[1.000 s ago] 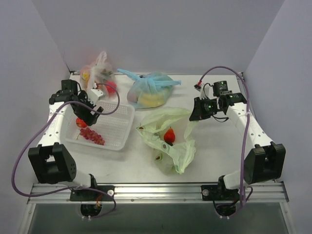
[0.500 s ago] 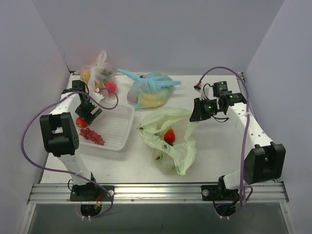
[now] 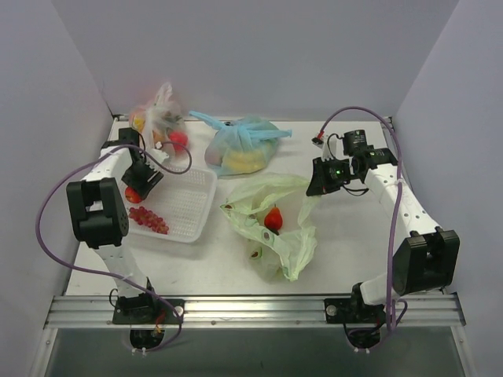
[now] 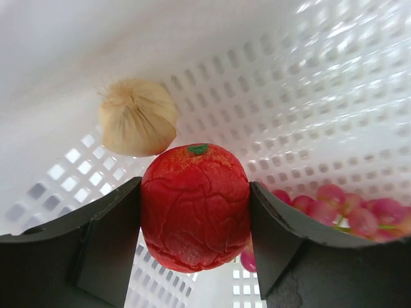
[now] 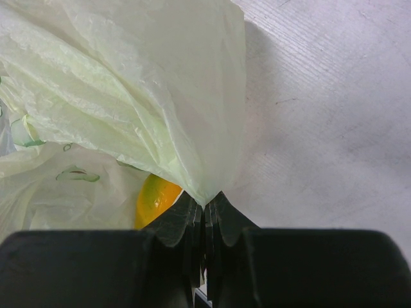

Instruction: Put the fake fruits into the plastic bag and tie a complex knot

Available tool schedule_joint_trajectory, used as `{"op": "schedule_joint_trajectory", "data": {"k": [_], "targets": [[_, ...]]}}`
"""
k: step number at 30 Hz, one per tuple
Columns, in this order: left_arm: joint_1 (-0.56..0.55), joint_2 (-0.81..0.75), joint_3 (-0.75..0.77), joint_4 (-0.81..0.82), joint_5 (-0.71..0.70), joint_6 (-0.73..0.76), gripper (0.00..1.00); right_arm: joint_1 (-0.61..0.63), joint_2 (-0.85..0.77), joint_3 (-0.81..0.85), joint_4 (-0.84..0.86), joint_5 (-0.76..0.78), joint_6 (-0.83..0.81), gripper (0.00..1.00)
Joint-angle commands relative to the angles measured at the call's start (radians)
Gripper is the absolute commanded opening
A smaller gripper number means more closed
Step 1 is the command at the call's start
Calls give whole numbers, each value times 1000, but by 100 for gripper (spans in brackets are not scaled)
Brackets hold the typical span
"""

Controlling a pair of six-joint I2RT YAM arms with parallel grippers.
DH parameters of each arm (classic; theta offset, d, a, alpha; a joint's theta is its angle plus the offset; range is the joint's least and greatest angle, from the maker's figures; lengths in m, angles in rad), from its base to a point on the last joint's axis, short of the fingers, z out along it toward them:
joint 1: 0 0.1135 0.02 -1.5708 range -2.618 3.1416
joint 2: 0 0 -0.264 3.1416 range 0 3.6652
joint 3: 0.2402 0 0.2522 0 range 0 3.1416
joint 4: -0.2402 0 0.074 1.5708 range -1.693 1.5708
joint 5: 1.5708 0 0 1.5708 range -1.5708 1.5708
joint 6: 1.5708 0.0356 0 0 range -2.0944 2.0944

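**Red fruit gripped in the basket, bag held by a thin pinch**

My left claw (image 4: pixel 194 187) is clamped on the wrinkled red fruit (image 4: pixel 194 212), one pad against each side. It sits low in the white perforated basket (image 3: pixel 192 206) at 9 o'clock on the worktop (image 3: pixel 354 243). My right claw (image 5: pixel 205 202) is pressed together on a fold of the pale green plastic bag (image 5: pixel 115 96). The bag lies crumpled mid-worktop, held up at its 2 o'clock edge.

The fruit is round and looks hard, so I judge it could squirt from the pads on the lift and roll away. The film is thin. If it slips or tears at the pinch, the bag's mouth would sag shut.

- **Basket:** one red fruit, one garlic bulb (image 4: pixel 137 117) at its 11 o'clock, and one grape bunch (image 4: pixel 359 215) at its 8 o'clock.
- **At the green bag:** one red (image 3: pixel 273 218) and orange-yellow pear (image 5: pixel 156 197).
- **Bags:** three. The green one, a knotted blue bag (image 3: pixel 244 145) at 12 o'clock, and a clear bag (image 3: pixel 161 118) at 11 o'clock.
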Motion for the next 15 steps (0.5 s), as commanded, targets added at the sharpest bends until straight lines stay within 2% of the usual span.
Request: {"op": "schedule_joint_trajectory", "data": {"k": [1, 3, 6, 8, 9, 11, 15], "targets": [[-60, -113, 127, -78, 120, -41, 56, -5, 8, 35, -30, 5, -15, 2], [-145, -169, 195, -128, 162, -70, 51, -8, 11, 38, -30, 4, -12, 2], [-274, -240, 300, -188, 327, -164, 51, -10, 15, 39, -30, 2, -12, 2], [-337, -275, 425, -190, 497, -269, 52, -10, 15, 41, -30, 0, -11, 2], [-403, -280, 464, -185, 562, -305, 52, -10, 14, 41, -30, -1, -11, 2], [-464, -283, 547, -107, 698, -452, 52, -11, 12, 41, -31, -3, -11, 2], [-584, -295, 520, 115, 840, -659, 52, -8, 26, 51, -30, -13, -1, 2]]}}
